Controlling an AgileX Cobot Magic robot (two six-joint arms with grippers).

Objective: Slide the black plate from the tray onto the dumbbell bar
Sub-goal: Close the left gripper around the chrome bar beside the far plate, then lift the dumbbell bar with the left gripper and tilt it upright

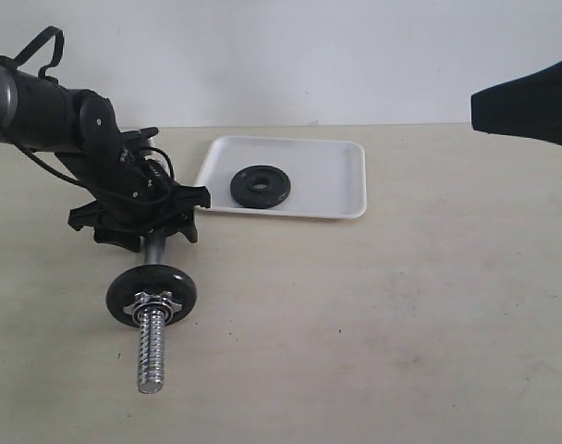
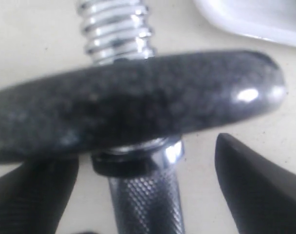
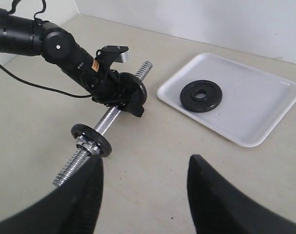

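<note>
The black plate (image 1: 261,186) (image 3: 201,96) lies flat in the white tray (image 1: 332,190) (image 3: 255,112), at its left side. The dumbbell bar (image 1: 151,356) (image 3: 107,121) lies on the table left of the tray. It carries a black disc fronted by a chrome star nut (image 1: 152,298) (image 3: 92,140) and a second disc (image 2: 133,107) (image 3: 135,90) toward the tray. My left gripper (image 1: 144,222) (image 2: 148,151) is open and straddles the knurled grip (image 2: 145,200), with a gap on each side. My right gripper (image 3: 145,161) hangs open over bare table, apart from everything.
Part of the right arm (image 1: 531,97) juts in at the upper right of the exterior view. A pale wall stands behind the table's far edge. A corner of the tray (image 2: 255,19) shows beyond the bar's threaded end (image 2: 116,29).
</note>
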